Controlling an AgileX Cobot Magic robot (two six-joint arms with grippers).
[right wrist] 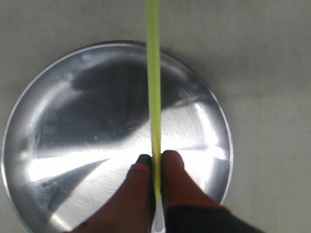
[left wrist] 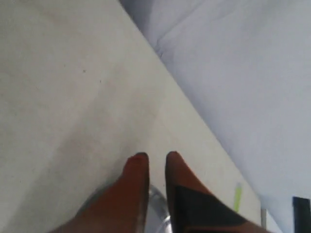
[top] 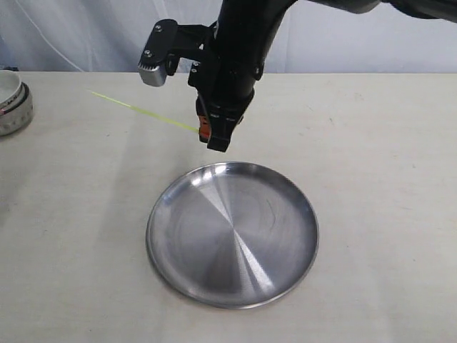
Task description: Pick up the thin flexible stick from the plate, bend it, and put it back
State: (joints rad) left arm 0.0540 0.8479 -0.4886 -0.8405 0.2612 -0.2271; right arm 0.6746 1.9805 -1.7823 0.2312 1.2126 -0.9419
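The thin flexible stick point(top: 143, 111) is held in the air above the table, slanting up and to the left, away from the plate point(top: 232, 232). My right gripper point(top: 216, 139) is shut on the stick's near end, just above the plate's far rim. In the right wrist view the stick point(right wrist: 154, 87) runs straight out from between the fingers of the right gripper point(right wrist: 156, 158), over the empty plate point(right wrist: 58, 121). My left gripper point(left wrist: 152, 158) has a narrow gap and holds nothing. A short piece of stick point(left wrist: 237, 196) shows beside it, and the plate's rim point(left wrist: 158, 204) below it.
A white ceramic bowl point(top: 13, 100) stands at the far left edge of the table. A pale cloth backdrop point(top: 357, 43) hangs behind the table's far edge. The dark right arm comes down from above the middle of the scene.
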